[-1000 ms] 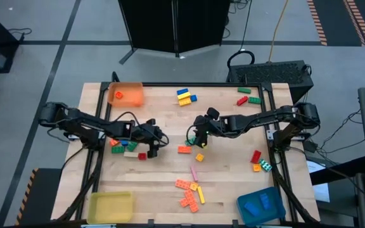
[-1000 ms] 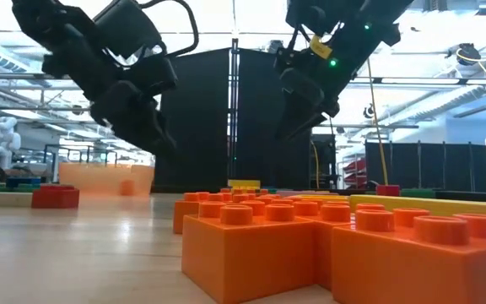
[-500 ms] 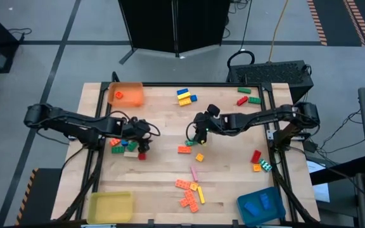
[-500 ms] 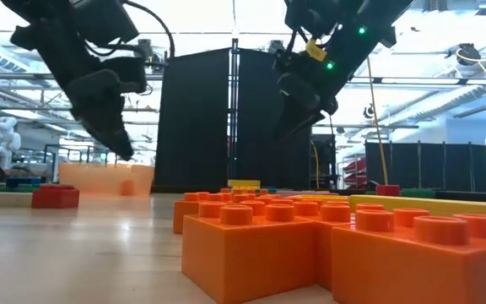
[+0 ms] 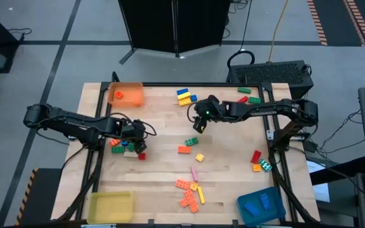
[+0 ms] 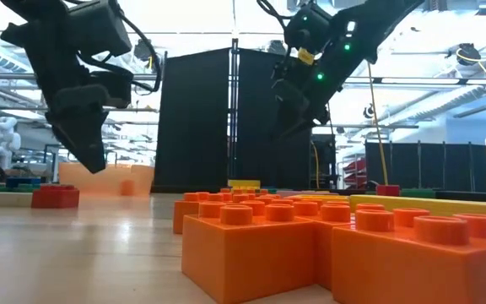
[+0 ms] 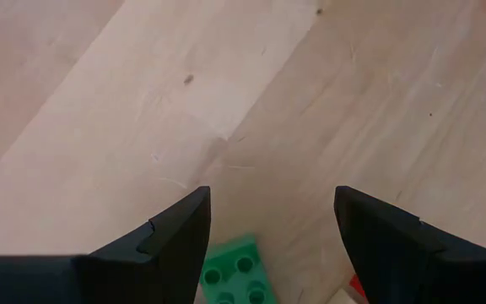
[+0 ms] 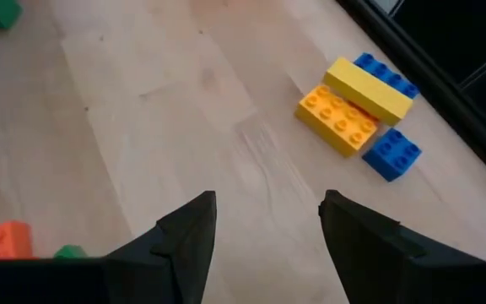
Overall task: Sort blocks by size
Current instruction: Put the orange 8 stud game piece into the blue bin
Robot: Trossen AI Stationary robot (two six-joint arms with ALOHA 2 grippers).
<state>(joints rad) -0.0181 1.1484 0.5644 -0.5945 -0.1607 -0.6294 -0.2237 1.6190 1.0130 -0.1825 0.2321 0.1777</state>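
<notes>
The blocks lie scattered on the wooden table [image 5: 163, 171]. My left gripper [image 5: 138, 144] hangs open, pointing down, over a small cluster of green, orange and red blocks [image 5: 123, 147]; a green block [image 7: 230, 274] shows between its fingers, untouched. My right gripper [image 5: 197, 123] is open above bare wood, near a yellow and blue stack [image 5: 184, 96] [image 8: 357, 101]. A green block [image 5: 191, 140], an orange one [image 5: 184, 149] and a yellow one [image 5: 199, 157] lie flat at mid table. Neither gripper holds anything.
An orange tray [image 5: 126, 94] stands at the far left, a yellow tray [image 5: 109, 206] at the near left, a blue tray [image 5: 262, 206] at the near right. More blocks lie at the far right [image 5: 246, 96], right edge [image 5: 257, 161] and near middle [image 5: 190, 193].
My left gripper has drawn back toward the table's left edge, rolling and tipping to point more steeply down over the cluster. My right gripper has swung toward the far edge, away from the green and orange blocks at mid table. Both stay open.
</notes>
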